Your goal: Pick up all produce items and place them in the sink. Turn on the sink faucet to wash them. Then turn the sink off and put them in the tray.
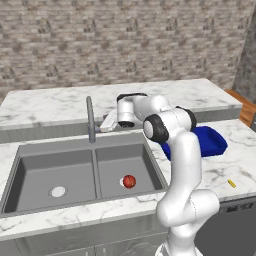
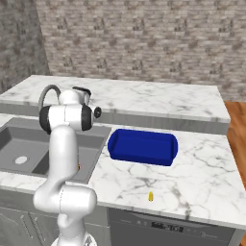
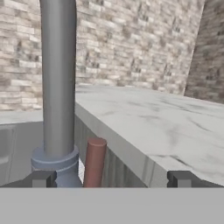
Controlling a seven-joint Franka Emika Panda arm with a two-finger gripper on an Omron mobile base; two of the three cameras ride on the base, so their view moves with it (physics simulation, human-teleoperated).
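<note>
**Gripper wide open at the foot of the faucet**

Gripper (image 3: 112,179) sits low at the back rim of the sink (image 1: 30,150), its two dark fingertips (image 3: 43,178) spread far apart with nothing between them being squeezed. Straight ahead of it, toward the left fingertip, rises the thick grey stem of the sink faucet (image 3: 58,78), standing on its round base collar. Just beside that collar, between the fingertips but nearer the left one, stands the short reddish lever (image 3: 95,162), upright and not touched by either finger as far as I can tell.

From behind, the white arm climbs from the base, bends at a dark elbow joint, and folds forward and left so the hand lies nearly level, pointing at the faucet's stem.

Below and in front of the hand, the tomato (image 1: 129,181) lies in the right bowl, by the white drain. Off to the hand's right, on the marble counter (image 2: 192,168), rests the blue tray (image 2: 142,146), and nearer the counter's front edge lies a small yellow object (image 2: 151,196).
</note>
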